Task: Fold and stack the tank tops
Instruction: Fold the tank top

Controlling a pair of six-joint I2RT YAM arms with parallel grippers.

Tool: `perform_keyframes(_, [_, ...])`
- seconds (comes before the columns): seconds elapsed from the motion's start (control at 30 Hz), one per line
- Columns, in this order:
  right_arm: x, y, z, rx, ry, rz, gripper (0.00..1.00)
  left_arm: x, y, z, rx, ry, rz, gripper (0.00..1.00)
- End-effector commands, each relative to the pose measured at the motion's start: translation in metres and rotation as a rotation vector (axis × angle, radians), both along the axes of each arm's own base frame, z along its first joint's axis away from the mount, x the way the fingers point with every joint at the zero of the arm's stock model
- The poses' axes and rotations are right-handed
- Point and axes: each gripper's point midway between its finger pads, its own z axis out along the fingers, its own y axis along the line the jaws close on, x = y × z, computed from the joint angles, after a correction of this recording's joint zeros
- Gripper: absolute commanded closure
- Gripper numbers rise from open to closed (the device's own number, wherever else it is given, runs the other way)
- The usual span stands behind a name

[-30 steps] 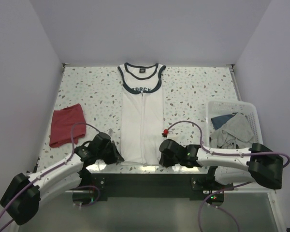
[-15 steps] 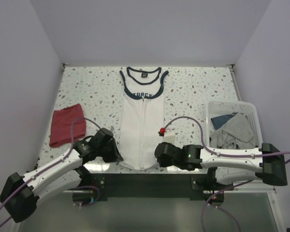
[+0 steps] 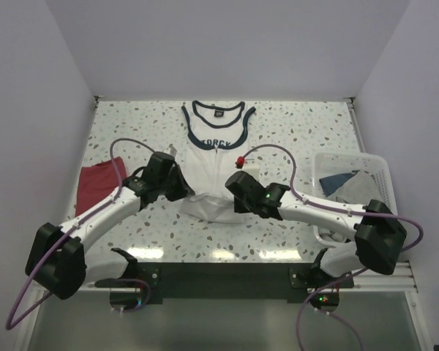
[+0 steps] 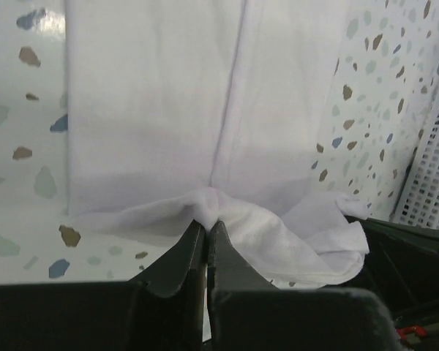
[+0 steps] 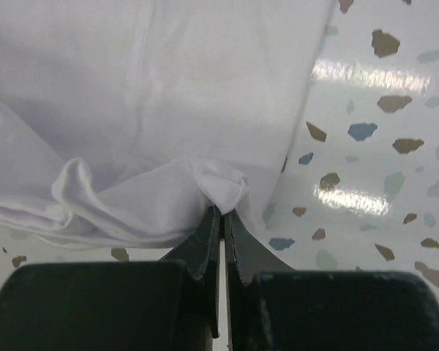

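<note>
Tank tops on speckled table (image 3: 300, 135), top ext. view plus both wrist views. White tank top (image 3: 216, 157) w/ navy trim lies lengthwise at table centre, neck toward the far edge, chest lettering only partly legible. Its near end is gathered into a bunch over the mid-body, between the two arms. Left gripper (image 4: 206, 228): jaws closed, pinching a peak of white fabric at the bunch's left side. Right gripper (image 5: 221, 213): jaws likewise closed on a small fold of the same fabric at the right side. Wrist views show the rest of the garment flat on the table beyond each pinch. Dark red tank top (image 3: 94, 189) lies at table left, partly behind the left arm, apart from the white one. White lattice basket (image 3: 349, 159) at table right holds grey cloth (image 3: 353, 191) and a dark blue piece.
</note>
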Motion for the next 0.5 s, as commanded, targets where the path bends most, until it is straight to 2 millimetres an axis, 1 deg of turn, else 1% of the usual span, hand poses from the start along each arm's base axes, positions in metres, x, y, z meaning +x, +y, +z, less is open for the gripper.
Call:
perform_keyframes(0.0, [0.037, 0.016, 0.025, 0.036, -0.086, 0.018, 1.00, 0.055, -0.016, 0.043, -0.040, -0.185, -0.012, 1.00])
perform_keyframes(0.03, [0.045, 0.019, 0.030, 0.036, -0.097, 0.020, 1.00, 0.062, -0.017, 0.037, -0.031, -0.179, -0.010, 1.00])
perform_keyframes(0.07, [0.055, 0.016, 0.027, 0.029, -0.096, 0.007, 1.00, 0.069, -0.018, 0.040, -0.034, -0.189, -0.002, 1.00])
perform_keyframes(0.1, [0.061, 0.017, 0.028, 0.028, -0.099, 0.004, 1.00, 0.079, -0.021, 0.050, -0.046, -0.214, 0.003, 1.00])
perform_keyframes(0.13, [0.069, 0.019, 0.034, 0.031, -0.114, 0.005, 1.00, 0.086, -0.020, 0.044, -0.039, -0.204, 0.011, 1.00])
perform_keyframes(0.17, [0.079, 0.016, 0.028, 0.022, -0.104, -0.010, 1.00, 0.095, -0.021, 0.052, -0.051, -0.225, 0.019, 1.00])
perform_keyframes(0.2, [0.085, 0.015, 0.028, 0.016, -0.107, -0.008, 1.00, 0.101, -0.022, 0.047, -0.048, -0.215, 0.020, 1.00])
perform_keyframes(0.23, [0.094, 0.018, 0.034, 0.027, -0.116, -0.010, 1.00, 0.107, -0.019, 0.046, -0.046, -0.213, 0.035, 1.00])
perform_keyframes(0.27, [0.099, 0.019, 0.034, 0.026, -0.113, -0.011, 1.00, 0.112, -0.019, 0.046, -0.048, -0.214, 0.039, 1.00])
perform_keyframes(0.3, [0.107, 0.017, 0.027, 0.017, -0.099, -0.021, 1.00, 0.122, -0.021, 0.043, -0.050, -0.211, 0.041, 1.00])
perform_keyframes(0.33, [0.116, 0.020, 0.032, 0.023, -0.112, -0.019, 1.00, 0.127, -0.019, 0.042, -0.056, -0.207, 0.044, 1.00])
perform_keyframes(0.37, [0.125, 0.017, 0.032, 0.020, -0.111, -0.033, 1.00, 0.133, -0.018, 0.040, -0.059, -0.203, 0.046, 1.00])
perform_keyframes(0.4, [0.130, 0.016, 0.023, 0.002, -0.097, -0.033, 1.00, 0.142, -0.021, 0.038, -0.066, -0.200, 0.044, 1.00])
perform_keyframes(0.43, [0.139, 0.018, 0.029, 0.012, -0.106, -0.040, 1.00, 0.150, -0.016, 0.038, -0.073, -0.198, 0.056, 1.00])
perform_keyframes(0.47, [0.149, 0.011, 0.027, 0.011, -0.105, -0.060, 1.00, 0.155, -0.016, 0.038, -0.084, -0.199, 0.055, 1.00])
